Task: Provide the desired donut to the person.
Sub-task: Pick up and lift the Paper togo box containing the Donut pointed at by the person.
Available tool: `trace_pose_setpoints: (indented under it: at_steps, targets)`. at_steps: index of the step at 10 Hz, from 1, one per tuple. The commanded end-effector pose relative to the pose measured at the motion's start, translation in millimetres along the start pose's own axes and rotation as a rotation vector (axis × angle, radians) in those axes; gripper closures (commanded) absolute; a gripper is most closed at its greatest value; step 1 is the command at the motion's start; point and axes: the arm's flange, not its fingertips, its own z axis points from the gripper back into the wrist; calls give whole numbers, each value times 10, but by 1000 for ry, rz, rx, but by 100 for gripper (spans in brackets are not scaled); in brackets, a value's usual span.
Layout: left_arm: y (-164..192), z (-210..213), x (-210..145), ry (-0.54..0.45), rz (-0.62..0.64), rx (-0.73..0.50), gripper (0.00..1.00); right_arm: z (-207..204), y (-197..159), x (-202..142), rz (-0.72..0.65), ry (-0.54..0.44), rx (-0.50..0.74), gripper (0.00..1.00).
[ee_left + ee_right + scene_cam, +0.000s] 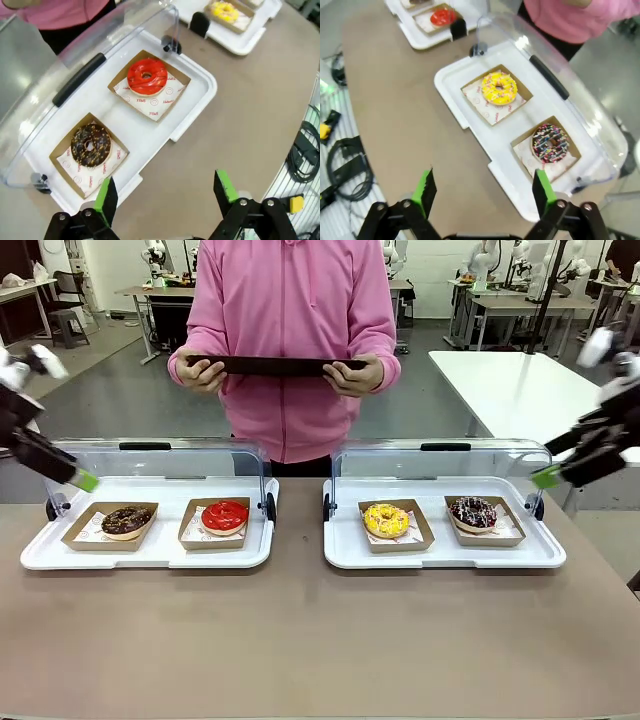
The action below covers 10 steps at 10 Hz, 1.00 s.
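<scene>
My left end effector [80, 478] [165, 189] hangs released, its jaws spread wide with nothing between them, well to my left of the person [290, 340]. My right end effector [545, 476] [483, 186] hangs the same way, released and bare, well to my right of the person.

The person stands at the far edge of the worktop [300, 640], facing me, with a dark tray [275, 366] held level in both hands at the waist.

Between the person and me lie two white trays, side by side with a gap straight in front of the person. Each has its clear lid tipped up on the person's side.

- **Left white tray [150, 558]:** it lies to my left of the person. It holds the chocolate donut [126, 520] [90, 144] farther out and the red donut [224, 515] [147, 76] nearer the person.
- **Right white tray [440, 558]:** it lies to my right of the person. It holds the yellow donut [386, 519] [499, 88] nearer the person and the sprinkle donut [473, 511] [550, 143] farther out.

Each donut sits in its own brown card boat. I cannot tell which donut the person wants.
</scene>
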Motion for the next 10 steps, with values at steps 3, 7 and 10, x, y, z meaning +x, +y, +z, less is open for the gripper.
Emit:
trace_pose_setpoints:
  at_steps: [3,7,10]
  targets:
    - [-351,169,-956,-128,-61,3,0,192,262,-467,-26,-126,-9,0]
    - [-267,227,-1123,-180,-73,-16,0,183,234,-496,-35,-160,0,0]
    - [-244,251,-1162,-201,-99,-3,0,178,227,-477,-20,-185,-6,0]
